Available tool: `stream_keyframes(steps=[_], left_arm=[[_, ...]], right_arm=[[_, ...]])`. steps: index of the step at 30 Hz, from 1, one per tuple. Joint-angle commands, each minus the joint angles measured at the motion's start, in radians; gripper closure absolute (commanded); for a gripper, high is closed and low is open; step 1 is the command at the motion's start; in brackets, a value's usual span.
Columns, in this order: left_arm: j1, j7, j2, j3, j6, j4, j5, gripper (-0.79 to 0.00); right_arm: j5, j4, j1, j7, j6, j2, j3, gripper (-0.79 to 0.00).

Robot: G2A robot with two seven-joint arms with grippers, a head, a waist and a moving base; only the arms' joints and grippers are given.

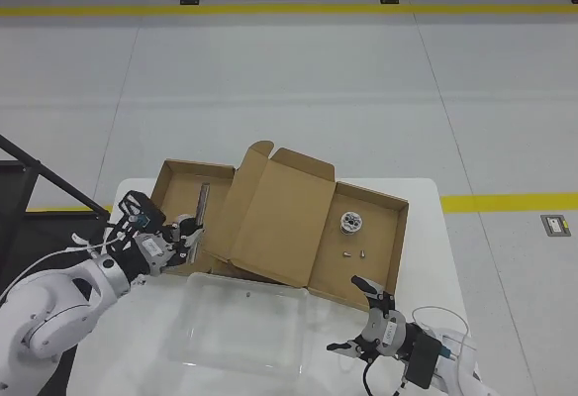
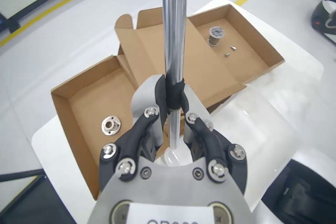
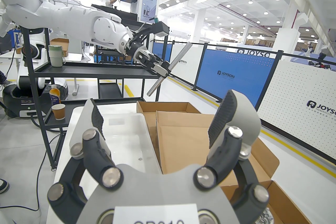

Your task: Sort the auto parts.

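Observation:
My left gripper (image 2: 173, 96) is shut on a long shiny metal rod (image 2: 174, 12), held in the air above the left cardboard box (image 1: 166, 190). In the right wrist view the left gripper (image 3: 164, 68) carries the rod (image 3: 181, 53) tilted. A round flange (image 2: 111, 125) lies in that left box. The right cardboard box (image 1: 396, 230) holds a round spool-like part (image 1: 351, 220) and two small screws (image 1: 355, 253). A clear plastic bin (image 1: 240, 322) sits in front of the boxes. My right gripper (image 1: 344, 315) hangs open with nothing in it, beside the bin's right end.
Raised cardboard flaps (image 1: 274, 213) stand between the two boxes. A black shelf cart (image 1: 2, 198) stands close to the table's left side, with a paper cup (image 3: 58, 111) and a bottle (image 3: 53, 95) on a low shelf. The white table (image 1: 428, 287) ends just right of the boxes.

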Motion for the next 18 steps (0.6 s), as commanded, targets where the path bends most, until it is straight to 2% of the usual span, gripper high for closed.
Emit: stream_keyframes(steps=[1, 4, 15, 18], left_arm=[[-0.039, -0.007, -0.014, 0.024, 0.056, 0.046, -0.003, 0.0], [-0.086, -0.039, -0.036, 0.065, 0.066, 0.094, -0.064, 0.0], [-0.086, -0.039, -0.036, 0.065, 0.066, 0.094, -0.064, 0.0], [-0.098, -0.056, -0.047, 0.073, 0.128, 0.126, -0.077, 0.0]], right_arm=[[0.0, 0.0, 0.0, 0.0, -0.001, 0.0, 0.0, -0.785], [0.0, 0.0, 0.0, 0.0, -0.001, 0.0, 0.0, -0.785], [0.0, 0.0, 0.0, 0.0, -0.001, 0.0, 0.0, -0.785], [0.0, 0.0, 0.0, 0.0, -0.001, 0.0, 0.0, -0.785]])
